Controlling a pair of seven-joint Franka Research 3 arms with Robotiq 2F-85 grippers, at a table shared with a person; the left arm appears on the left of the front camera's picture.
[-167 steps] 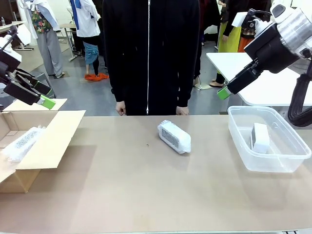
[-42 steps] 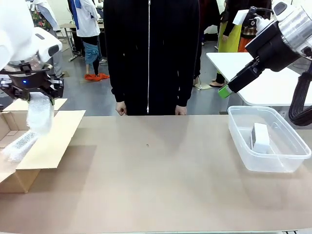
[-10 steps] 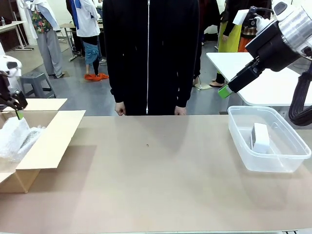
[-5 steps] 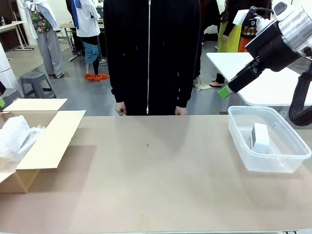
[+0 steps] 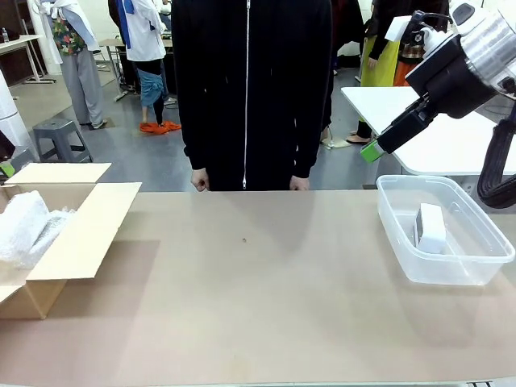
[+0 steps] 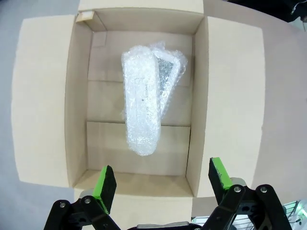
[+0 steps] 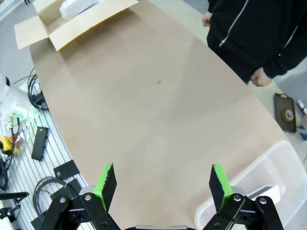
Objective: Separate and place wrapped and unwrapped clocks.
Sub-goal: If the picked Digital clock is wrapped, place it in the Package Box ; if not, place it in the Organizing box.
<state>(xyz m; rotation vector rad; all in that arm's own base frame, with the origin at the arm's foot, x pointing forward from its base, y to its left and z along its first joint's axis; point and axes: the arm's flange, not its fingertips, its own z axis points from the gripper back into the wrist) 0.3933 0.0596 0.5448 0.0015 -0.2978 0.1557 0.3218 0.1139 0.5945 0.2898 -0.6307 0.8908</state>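
Note:
Two bubble-wrapped clocks (image 6: 141,103) lie side by side inside the open cardboard box (image 6: 48,96), seen in the front view as whitish bundles (image 5: 22,230) at the table's left end. My left gripper (image 6: 162,181) hovers above the box, open, with nothing between its fingers. The bare white unwrapped clock (image 5: 430,227) stands in the clear plastic bin (image 5: 403,258) at the right. My right gripper (image 5: 372,151) hangs high above and behind that bin, open and holding nothing, as the right wrist view (image 7: 163,182) confirms.
A person in a black zipped jacket (image 5: 246,89) stands at the table's far edge, hands down by the edge. The brown tabletop (image 5: 258,298) stretches between box and bin. The box's flaps (image 5: 85,230) are folded outward. A white table stands behind the bin.
My left gripper has moved toward the picture's left edge, still over the box. The wrapped bundles lie still in the box. The right arm has not moved.

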